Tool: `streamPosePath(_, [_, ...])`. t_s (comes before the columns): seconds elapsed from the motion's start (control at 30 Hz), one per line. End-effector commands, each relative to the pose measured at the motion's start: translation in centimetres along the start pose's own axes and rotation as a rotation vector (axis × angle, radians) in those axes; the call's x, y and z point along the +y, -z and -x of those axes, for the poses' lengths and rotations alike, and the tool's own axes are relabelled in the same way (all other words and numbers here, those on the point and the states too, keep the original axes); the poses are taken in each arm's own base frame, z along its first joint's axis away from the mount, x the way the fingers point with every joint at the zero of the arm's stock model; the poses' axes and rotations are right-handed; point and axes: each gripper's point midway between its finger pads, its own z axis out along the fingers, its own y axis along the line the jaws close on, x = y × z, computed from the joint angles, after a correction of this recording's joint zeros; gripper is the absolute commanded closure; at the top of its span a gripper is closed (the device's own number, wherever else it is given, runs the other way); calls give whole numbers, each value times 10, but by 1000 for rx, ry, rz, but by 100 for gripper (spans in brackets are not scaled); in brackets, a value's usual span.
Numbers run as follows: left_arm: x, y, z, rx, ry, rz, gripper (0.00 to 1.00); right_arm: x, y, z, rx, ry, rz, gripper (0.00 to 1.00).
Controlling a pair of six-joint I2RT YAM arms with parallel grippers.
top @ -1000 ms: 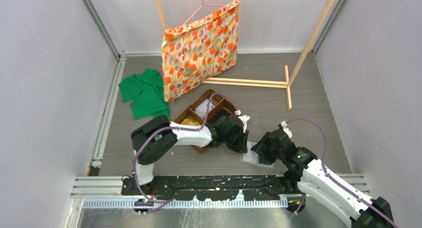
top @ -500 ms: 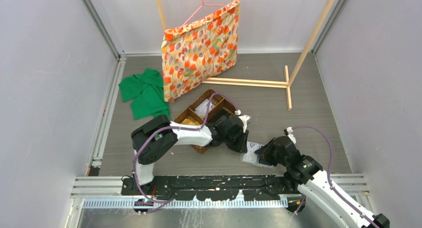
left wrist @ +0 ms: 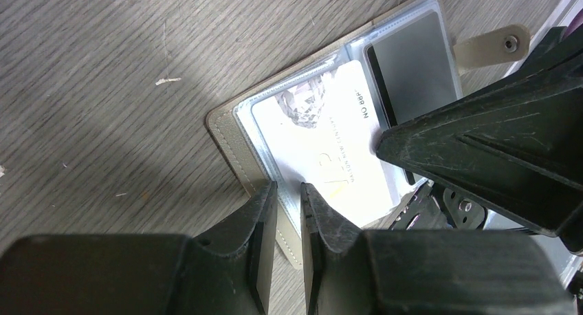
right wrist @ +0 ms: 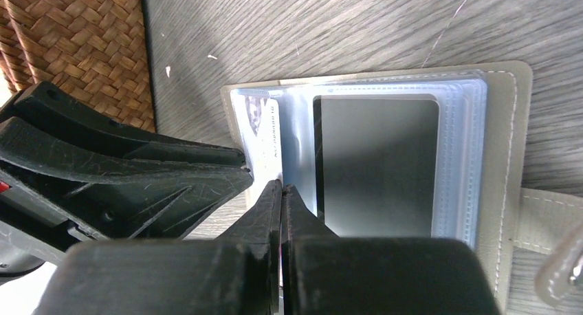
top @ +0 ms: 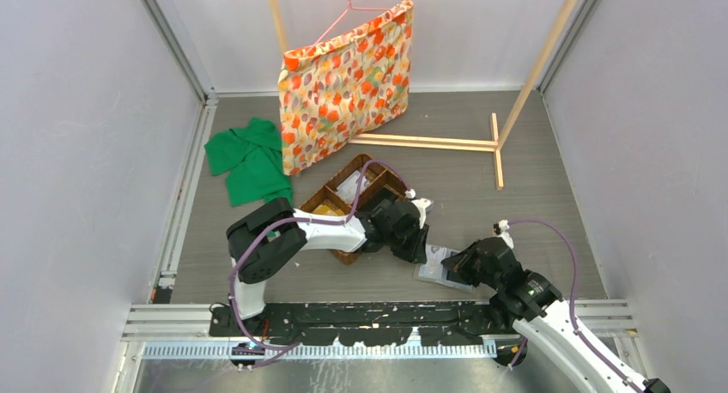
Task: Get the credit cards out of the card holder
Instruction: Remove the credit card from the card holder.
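Card holder [left wrist: 223, 133] open flat, right end effector [right wrist: 282, 188] closed against credit card [left wrist: 323, 136] edge, left end effector [left wrist: 289, 191], grip unclear

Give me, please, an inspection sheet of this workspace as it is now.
Surface: grey wood-grain table, a few white specks.
Job's things: card holder lying open; white card in one side, dark panel in the other.
Clutter: wicker basket, green cloth, flowered bag, wooden rack.
Grippers: left gripper fingers nearly together at the holder's edge, grip unclear; right gripper shut, tips at the white card.
Cables: purple cable along each arm.
Surroundings: white walls.
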Motion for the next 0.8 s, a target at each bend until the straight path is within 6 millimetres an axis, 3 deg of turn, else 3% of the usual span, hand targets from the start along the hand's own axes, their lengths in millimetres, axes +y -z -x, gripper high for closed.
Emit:
streamPosePath(0.0, [46, -13, -53, 155, 10, 148, 78, -6, 2, 1, -13, -22, -9, 99])
streamPosePath(0.3, [49, -13, -54, 162, 9, 160, 79, -25, 15, 11, -88, -57, -59, 99])
streamPosePath(0.53, [51, -11, -53, 161, 4, 174, 79, -29, 23, 21, -132, -60, -114, 99])
streamPosePath(0.77, [68, -6, -47, 157, 20, 210, 78, -26, 31, 27, -157, -56, -124, 99])
